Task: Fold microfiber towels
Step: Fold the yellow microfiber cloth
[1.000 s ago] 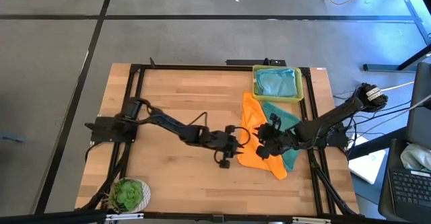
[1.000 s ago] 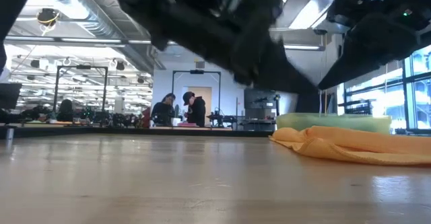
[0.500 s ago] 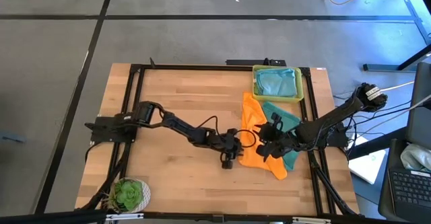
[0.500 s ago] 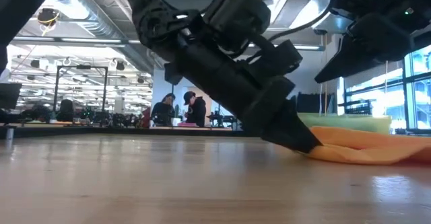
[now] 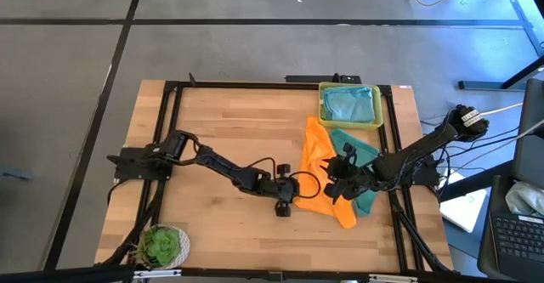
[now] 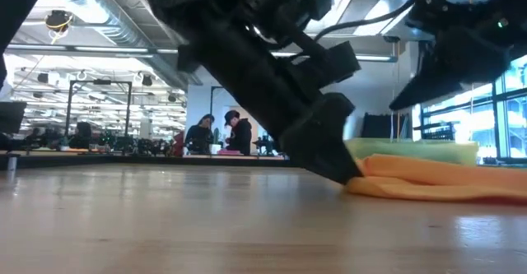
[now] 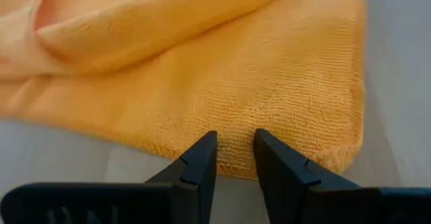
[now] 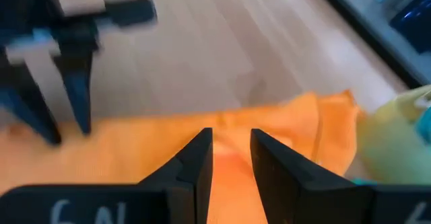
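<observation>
The orange towel (image 5: 321, 174) lies rumpled on the table's right half, over a teal towel (image 5: 357, 147). The left gripper (image 7: 234, 150) sits at its near edge, fingers slightly apart, holding nothing. The right gripper (image 8: 229, 146) hovers above, likewise slightly apart.
</observation>
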Robot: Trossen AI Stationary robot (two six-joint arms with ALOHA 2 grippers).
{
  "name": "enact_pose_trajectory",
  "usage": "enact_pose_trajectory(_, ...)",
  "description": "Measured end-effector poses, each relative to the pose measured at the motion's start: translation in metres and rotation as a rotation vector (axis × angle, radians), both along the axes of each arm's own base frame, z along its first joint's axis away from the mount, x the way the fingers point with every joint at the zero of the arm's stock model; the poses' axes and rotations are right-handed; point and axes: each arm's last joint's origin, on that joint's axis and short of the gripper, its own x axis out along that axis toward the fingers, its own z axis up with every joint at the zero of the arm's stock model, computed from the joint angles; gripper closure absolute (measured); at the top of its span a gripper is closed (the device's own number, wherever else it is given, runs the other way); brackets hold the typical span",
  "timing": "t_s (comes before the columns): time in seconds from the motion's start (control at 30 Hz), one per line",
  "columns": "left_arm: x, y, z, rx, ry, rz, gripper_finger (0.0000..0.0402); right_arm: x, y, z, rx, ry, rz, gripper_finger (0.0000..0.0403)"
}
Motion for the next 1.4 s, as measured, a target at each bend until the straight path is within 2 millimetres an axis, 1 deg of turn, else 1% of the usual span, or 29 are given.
enact_pose_trajectory(0.17,-0.022,-0.008,0.016,0.026,0.146,0.110,0.0305,-0.005,-0.011,-0.019,0.065,0.024,0.005,0.0300)
enact_pose_trajectory(0.3,-0.049,-0.015,0.032,0.039,0.291,0.204,0.0306,-0.004,-0.017,-0.029,0.122,-0.001,0.048,0.0300)
enact_pose_trajectory(0.47,-0.089,-0.026,0.047,0.116,0.507,0.309,0.0306,0.002,-0.019,-0.029,0.180,-0.090,0.157,0.0300)
enact_pose_trajectory(0.57,-0.111,-0.034,0.048,0.201,0.611,0.369,0.0306,0.007,-0.020,-0.025,0.185,-0.143,0.181,0.0300)
enact_pose_trajectory(0.63,-0.124,-0.042,0.047,0.239,0.647,0.407,0.0306,0.011,-0.020,-0.023,0.173,-0.179,0.192,0.0300)
enact_pose_trajectory(0.73,-0.136,-0.052,0.043,0.261,0.619,0.449,0.0306,0.018,-0.022,-0.020,0.171,-0.230,0.227,0.0300)
enact_pose_trajectory(0.8,-0.143,-0.057,0.040,0.272,0.599,0.464,0.0306,0.029,-0.023,-0.022,0.184,-0.233,0.271,0.0300)
enact_pose_trajectory(0.87,-0.149,-0.059,0.036,0.286,0.581,0.473,0.0306,0.042,-0.022,-0.024,0.165,-0.197,0.302,0.0300)
enact_pose_trajectory(1.0,-0.152,-0.062,0.035,0.295,0.546,0.493,0.0306,0.082,-0.013,-0.029,0.036,-0.123,0.381,0.0297)
enact_pose_trajectory(1.13,-0.151,-0.062,0.035,0.296,0.537,0.493,0.0306,0.123,-0.010,-0.039,-0.120,-0.013,0.427,0.0274)
enact_pose_trajectory(1.27,-0.153,-0.065,0.035,0.297,0.530,0.489,0.0306,0.155,-0.020,-0.053,-0.247,0.158,0.379,0.0243)
enact_pose_trajectory(1.4,-0.155,-0.068,0.034,0.304,0.507,0.498,0.0306,0.175,-0.032,-0.060,-0.243,0.218,0.371,0.0224)
